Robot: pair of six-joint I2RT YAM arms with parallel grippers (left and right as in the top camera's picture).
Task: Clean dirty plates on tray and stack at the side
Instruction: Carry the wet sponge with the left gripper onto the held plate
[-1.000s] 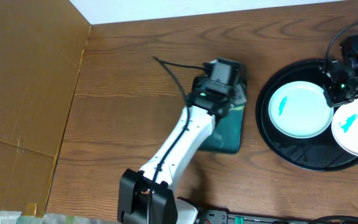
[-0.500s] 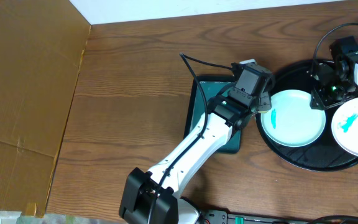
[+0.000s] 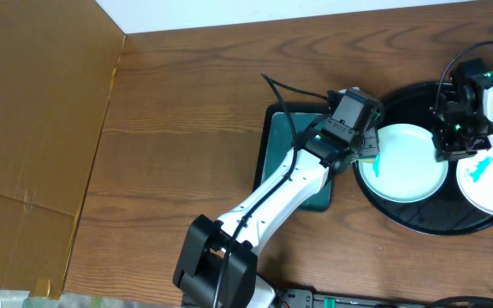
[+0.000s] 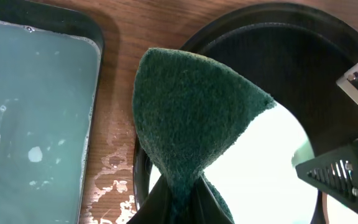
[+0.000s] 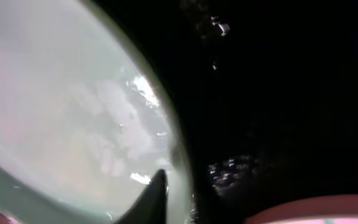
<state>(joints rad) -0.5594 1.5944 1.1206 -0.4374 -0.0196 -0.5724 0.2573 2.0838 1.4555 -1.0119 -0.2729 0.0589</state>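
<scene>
The round black tray (image 3: 400,218) lies at the right. A white plate (image 3: 405,167) with a turquoise smear lies on it. A second smeared plate (image 3: 490,180) lies over the tray's right rim. No third plate shows. My left gripper (image 3: 362,147) is shut on a green sponge (image 4: 191,118) held over the first plate's left edge (image 4: 266,180). My right gripper (image 3: 452,144) grips that plate's right rim. In the right wrist view one finger (image 5: 166,186) lies on the plate (image 5: 73,93) beside the black tray (image 5: 278,93).
A rectangular dark teal tray (image 3: 272,162) holding water (image 4: 36,124) lies left of the black tray, partly under my left arm. Water drops wet the wood (image 4: 114,168) between them. A cardboard sheet (image 3: 32,128) covers the table's left. A power strip (image 3: 358,299) lies at the front edge.
My left gripper has swung right from the teal tray to the plate's left edge with the sponge. The plate has shifted left and forward. My right gripper has stayed at its rim.
</scene>
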